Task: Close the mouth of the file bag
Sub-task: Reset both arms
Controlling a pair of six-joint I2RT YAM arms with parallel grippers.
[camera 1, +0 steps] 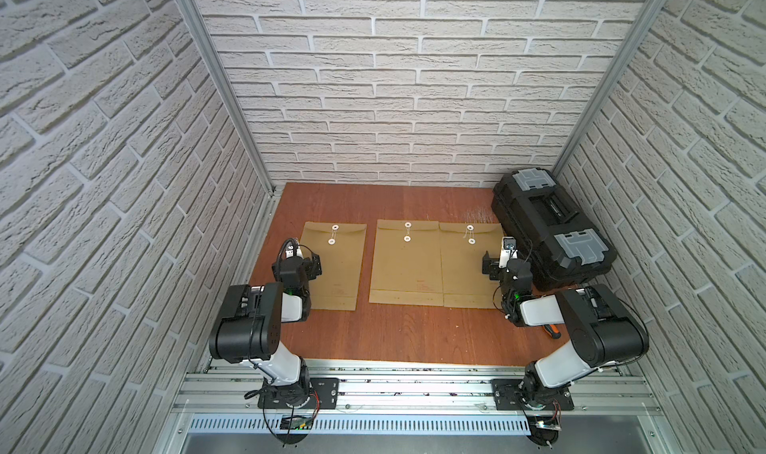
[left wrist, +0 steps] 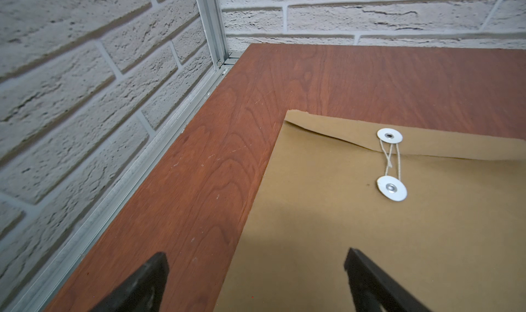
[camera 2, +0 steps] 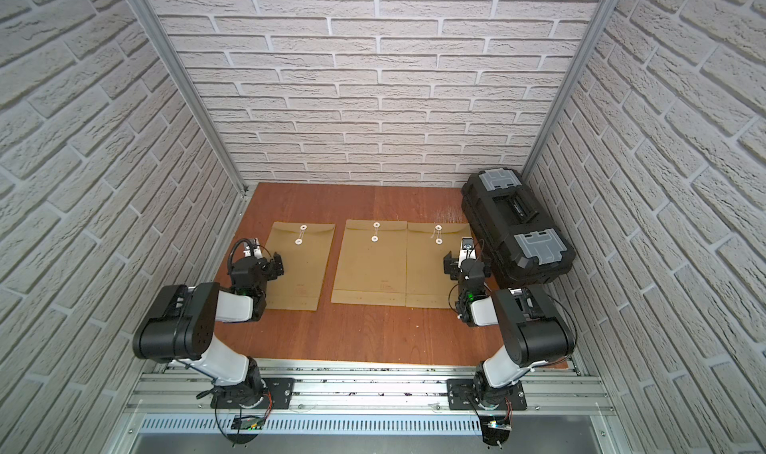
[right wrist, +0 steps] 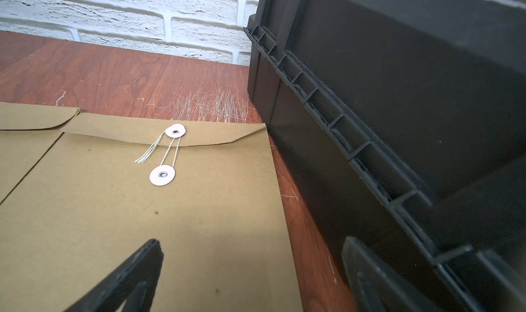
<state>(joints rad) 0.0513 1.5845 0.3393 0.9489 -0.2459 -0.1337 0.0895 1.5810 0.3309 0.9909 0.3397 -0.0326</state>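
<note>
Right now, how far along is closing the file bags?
Done: flaps lie folded down on the left bag, middle bag and right bag; string runs between both discs on the left and right ones. In hand: nothing; left gripper and right gripper are open, empty. Left: possibly nothing, though the right bag's string tail lies loose; the middle tie is too small to judge.

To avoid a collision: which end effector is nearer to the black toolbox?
Right. The right end effector is beside the toolbox, above the rightmost file bag. The left end effector is across the table, above the leftmost file bag.
</note>
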